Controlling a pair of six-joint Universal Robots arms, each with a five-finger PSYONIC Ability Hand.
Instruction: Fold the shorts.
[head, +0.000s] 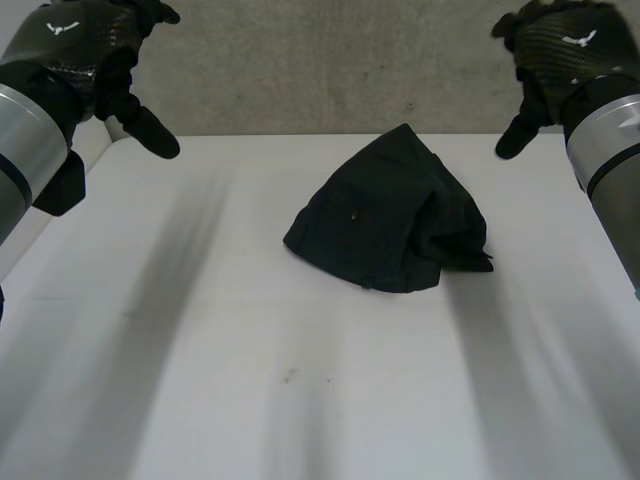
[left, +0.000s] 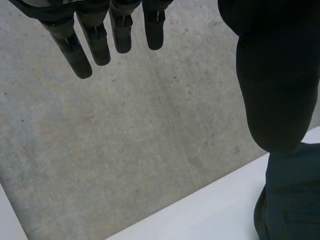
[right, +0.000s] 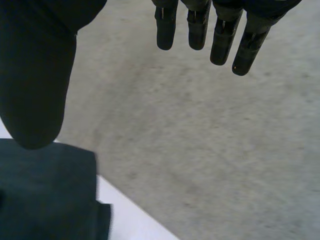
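You had the shorts (head: 390, 215) lying in a dark, rumpled heap on the white table (head: 200, 350), toward its far side, approx. mid-width. Left hand (head: 95, 60) & right hand (head: 560, 50) hung high at either side, well apart from the cloth, fingers straight, holding nothing. Fabric looked soft, light & limp, so it'd prob. sag & drag, not lift as one piece. Couldn't tell waistband from hem. Imo pinch two outer edges, spread flat, then fold.

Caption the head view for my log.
Dark crumpled shorts on white table; black left hand and right hand hover open.
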